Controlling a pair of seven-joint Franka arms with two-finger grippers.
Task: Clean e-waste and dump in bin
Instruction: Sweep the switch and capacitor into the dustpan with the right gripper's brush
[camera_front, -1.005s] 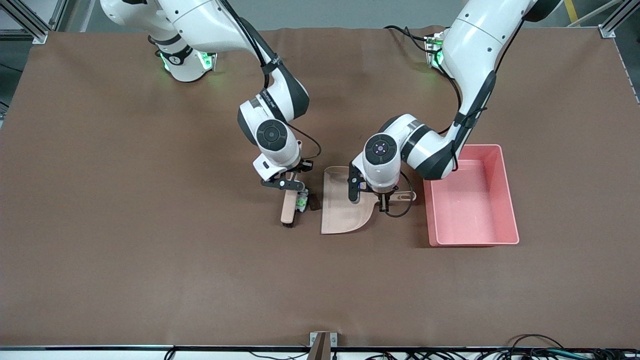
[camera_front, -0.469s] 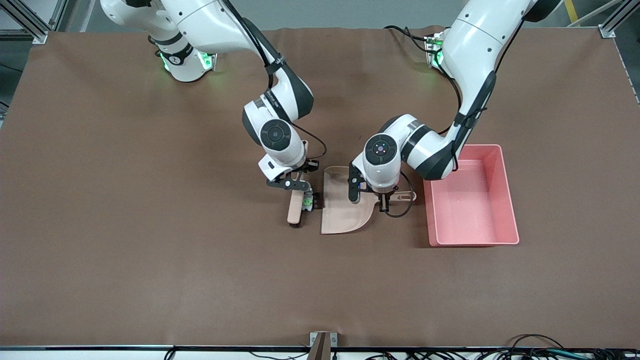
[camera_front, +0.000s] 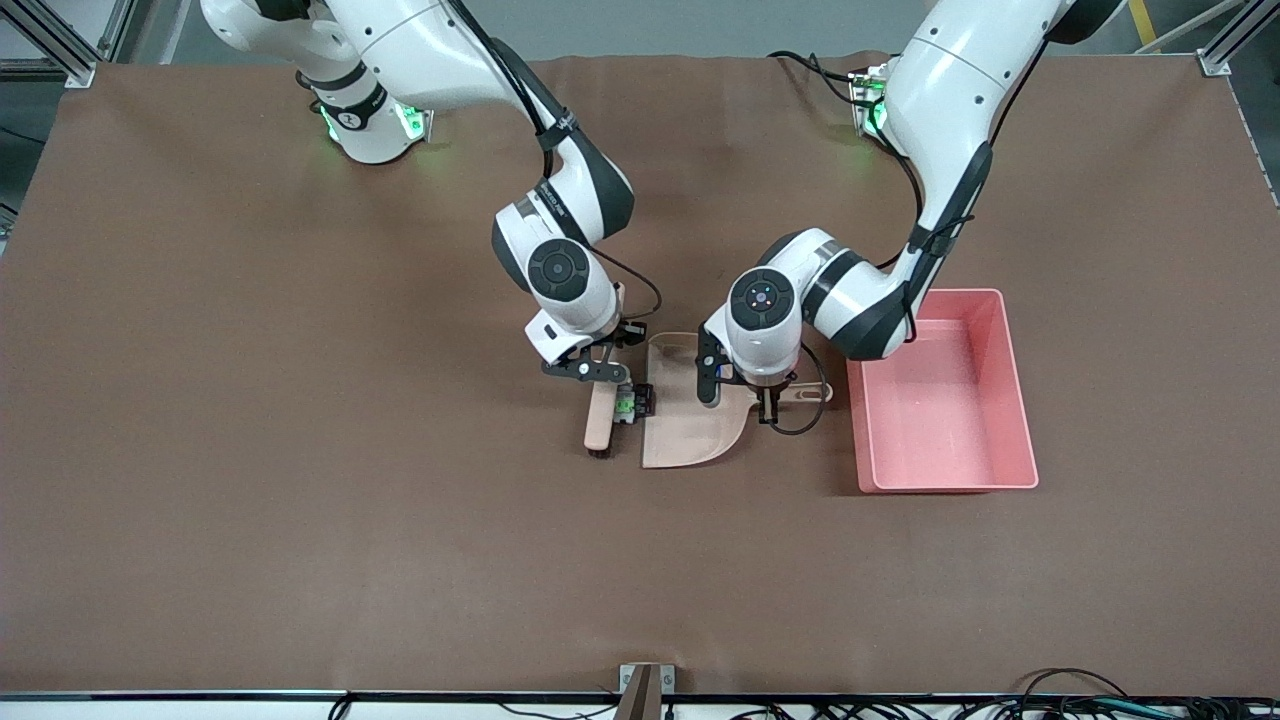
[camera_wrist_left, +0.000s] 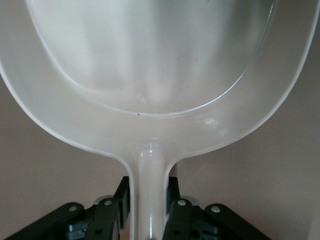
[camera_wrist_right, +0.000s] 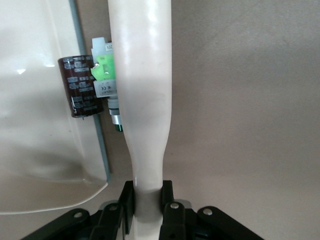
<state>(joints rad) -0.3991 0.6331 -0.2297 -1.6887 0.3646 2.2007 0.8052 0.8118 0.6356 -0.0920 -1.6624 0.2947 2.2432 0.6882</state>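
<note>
My right gripper (camera_front: 590, 370) (camera_wrist_right: 147, 200) is shut on the handle of a beige brush (camera_front: 600, 425) (camera_wrist_right: 142, 100) that lies low on the table. Pressed between the brush and the lip of the beige dustpan (camera_front: 690, 430) (camera_wrist_right: 35, 125) (camera_wrist_left: 150, 75) is the e-waste. It is a white-grey component with a green part (camera_front: 625, 406) (camera_wrist_right: 105, 75) and a dark block (camera_front: 646, 400) (camera_wrist_right: 80, 92) lying across the lip. My left gripper (camera_front: 768, 398) (camera_wrist_left: 149, 192) is shut on the dustpan's handle (camera_wrist_left: 149, 170). The pink bin (camera_front: 940, 400) stands beside the dustpan, toward the left arm's end.
Brown cloth covers the whole table (camera_front: 300, 500). A black cable (camera_front: 805, 425) loops by the dustpan's handle, between the dustpan and the bin. The bin holds nothing that I can see.
My right gripper has swept the brush toward the dustpan, pushing both pieces up to its lip. The left gripper and the dustpan have stayed put.
</note>
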